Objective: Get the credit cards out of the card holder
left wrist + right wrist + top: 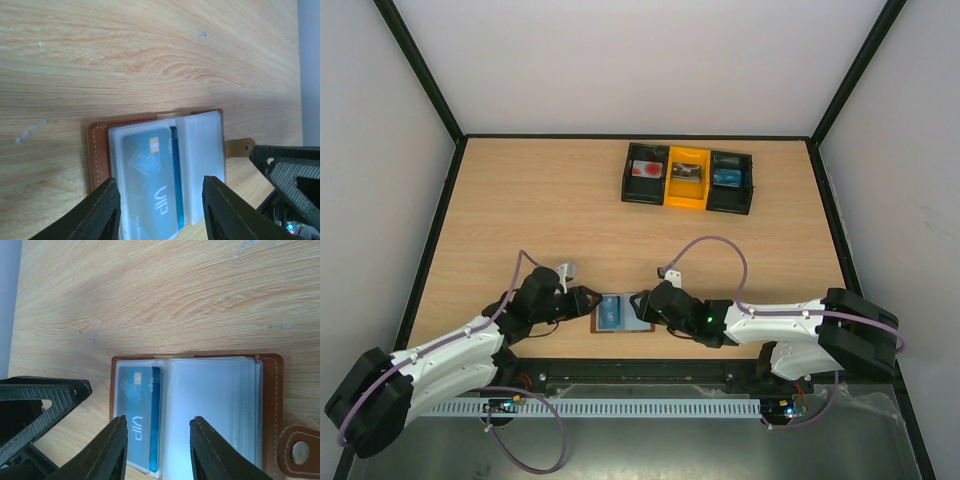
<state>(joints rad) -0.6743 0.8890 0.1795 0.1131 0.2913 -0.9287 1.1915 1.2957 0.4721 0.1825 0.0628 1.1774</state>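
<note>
Two grippers with fingers spread apart, left gripper [590, 300] and right gripper [640, 306], flank one open brown leather card holder [618, 314] at the near edge of the pale wooden table [520, 220]. Its clear sleeve holds a blue VIP credit card [142, 412]. Far side: black-and-yellow three-compartment tray [738, 205], one card per compartment.

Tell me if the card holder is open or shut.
Open. The card holder lies spread flat, clear sleeves exposed, a blue card showing inside one.
</note>
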